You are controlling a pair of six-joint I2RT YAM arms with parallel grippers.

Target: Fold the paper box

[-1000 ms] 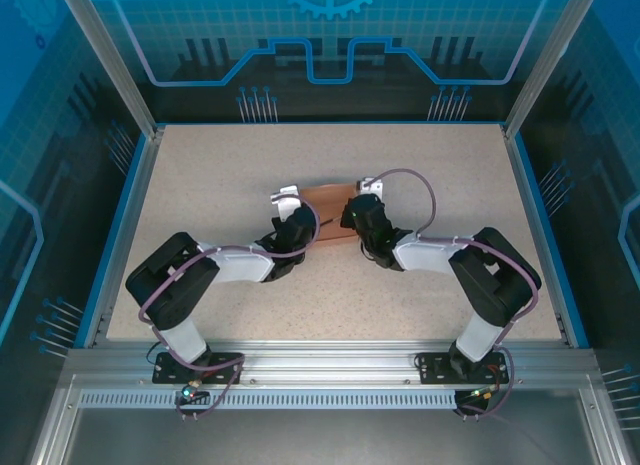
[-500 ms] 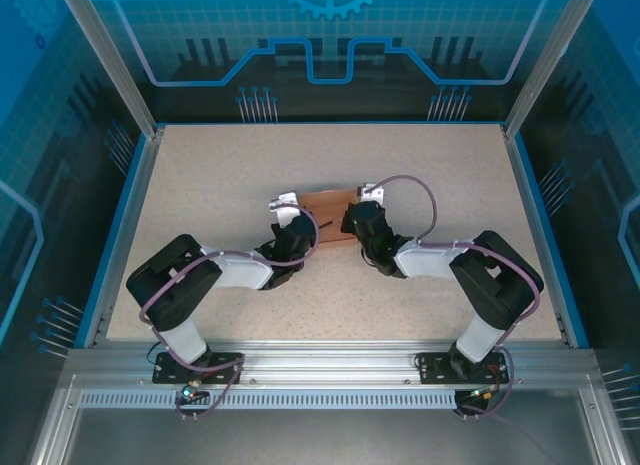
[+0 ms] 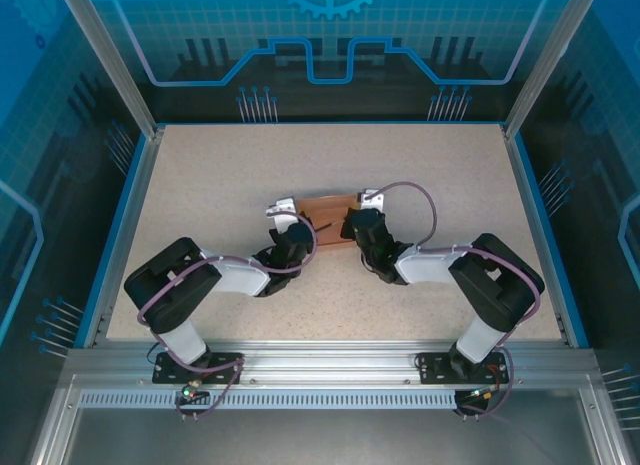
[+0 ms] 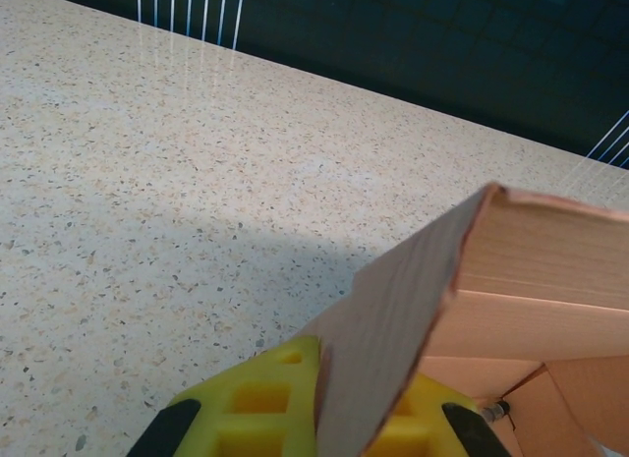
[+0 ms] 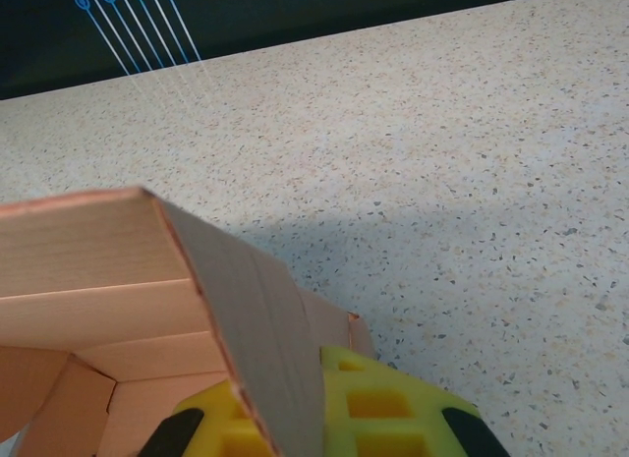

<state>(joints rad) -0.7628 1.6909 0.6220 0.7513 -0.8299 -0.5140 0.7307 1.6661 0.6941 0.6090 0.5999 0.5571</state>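
The paper box (image 3: 327,211) is salmon-pink cardboard, part-formed, lying mid-table between my two arms. In the left wrist view its left side wall (image 4: 393,319) stands on edge between my yellow fingers (image 4: 257,403); my left gripper (image 4: 329,383) is shut on that wall. My left gripper (image 3: 300,231) sits at the box's left end in the top view. My right gripper (image 5: 316,383) is shut on the opposite wall (image 5: 256,319), which rises between its yellow pads (image 5: 393,408). From above, my right gripper (image 3: 353,225) is at the box's right end. The box's inner panels (image 5: 88,270) show folded creases.
The speckled beige table (image 3: 200,165) is bounded by a blue rim (image 3: 130,215) and a metal rail at the near edge. A thin dark stick (image 3: 322,225) shows across the box's middle from above. Dark panels stand behind the table's far edge.
Both wrists have shifted slightly toward the near edge while still holding the box's ends. The box looks shallower from above than a second ago.
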